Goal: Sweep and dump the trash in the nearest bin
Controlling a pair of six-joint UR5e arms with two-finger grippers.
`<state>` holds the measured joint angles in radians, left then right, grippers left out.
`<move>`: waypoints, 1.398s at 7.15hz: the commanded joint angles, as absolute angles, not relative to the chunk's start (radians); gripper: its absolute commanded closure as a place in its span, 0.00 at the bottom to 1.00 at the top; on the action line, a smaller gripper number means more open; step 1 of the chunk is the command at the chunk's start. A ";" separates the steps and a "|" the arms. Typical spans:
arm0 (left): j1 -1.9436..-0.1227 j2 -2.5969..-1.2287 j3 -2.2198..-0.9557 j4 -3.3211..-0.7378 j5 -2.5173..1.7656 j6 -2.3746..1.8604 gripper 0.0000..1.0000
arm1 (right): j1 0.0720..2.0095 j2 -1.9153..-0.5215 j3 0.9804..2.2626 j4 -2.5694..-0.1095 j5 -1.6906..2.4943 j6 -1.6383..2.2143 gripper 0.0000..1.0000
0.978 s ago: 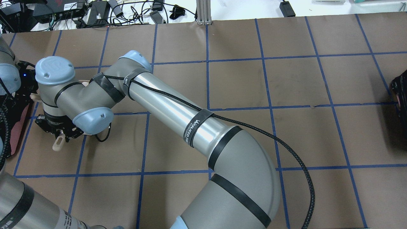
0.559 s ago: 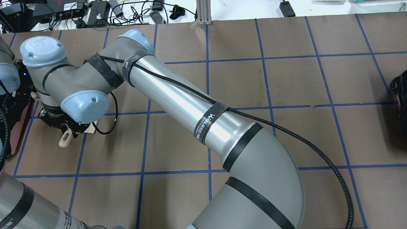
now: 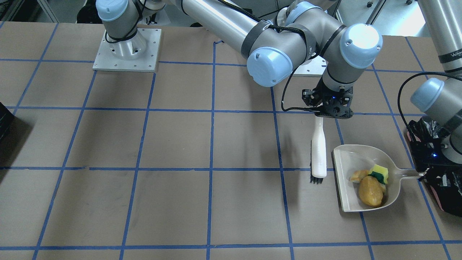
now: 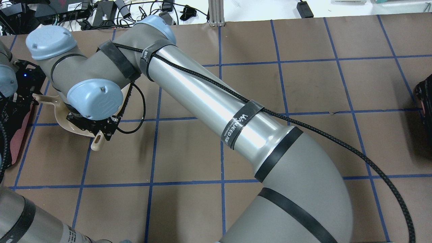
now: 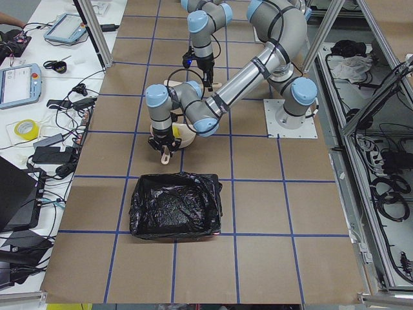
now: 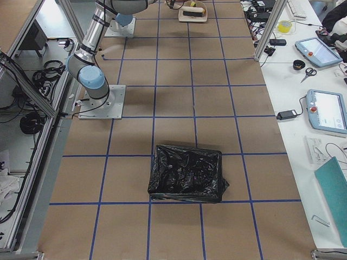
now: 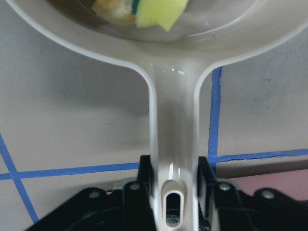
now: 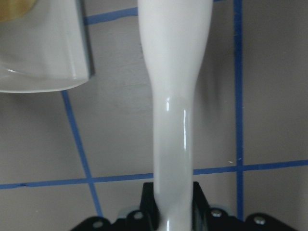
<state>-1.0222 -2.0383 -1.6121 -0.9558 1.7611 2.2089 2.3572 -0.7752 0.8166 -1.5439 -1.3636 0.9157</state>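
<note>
My left gripper [image 3: 423, 172] is shut on the handle of a beige dustpan [image 3: 345, 195], also seen in the left wrist view [image 7: 175, 192]. The pan holds the trash: a brown lump [image 3: 370, 190], a yellow-green sponge [image 3: 379, 172] and a small crust [image 3: 358, 176]. My right gripper [image 3: 332, 110] has reached across and is shut on a white brush [image 3: 319, 148], whose black bristles sit beside the pan's open edge. The pink-sided bin [image 3: 445, 193] with its black bag stands right behind the left gripper; it also shows in the exterior left view [image 5: 175, 206].
A second black-bagged container [image 6: 187, 173] stands at the table's other end, seen as a dark shape [image 4: 426, 98] at the overhead view's right edge. The right arm [image 4: 209, 101] spans the table diagonally. Cables and electronics [image 4: 101, 13] lie beyond the far edge.
The right gripper with the brush has moved right, away from the bin side, and its wrist has swung toward the far edge. The dustpan now shows under it. The left gripper has stayed put.
</note>
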 commanded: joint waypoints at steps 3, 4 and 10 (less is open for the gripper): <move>-1.000 -1.997 -1.545 -1.141 1.681 2.151 1.00 | 2.215 -1.096 1.341 -1.621 -1.459 0.741 1.00; -0.968 -1.981 -1.505 -1.217 1.628 2.131 1.00 | 2.194 -1.165 1.450 -1.656 -1.501 0.701 1.00; -0.666 -1.986 -1.258 -1.397 1.473 1.930 1.00 | 2.128 -1.301 1.721 -1.750 -1.520 0.600 1.00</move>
<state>-0.7275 -1.9729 -1.3199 -1.3735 1.4787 1.9487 2.1301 -1.2829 1.6761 -1.7428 -1.5254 0.6014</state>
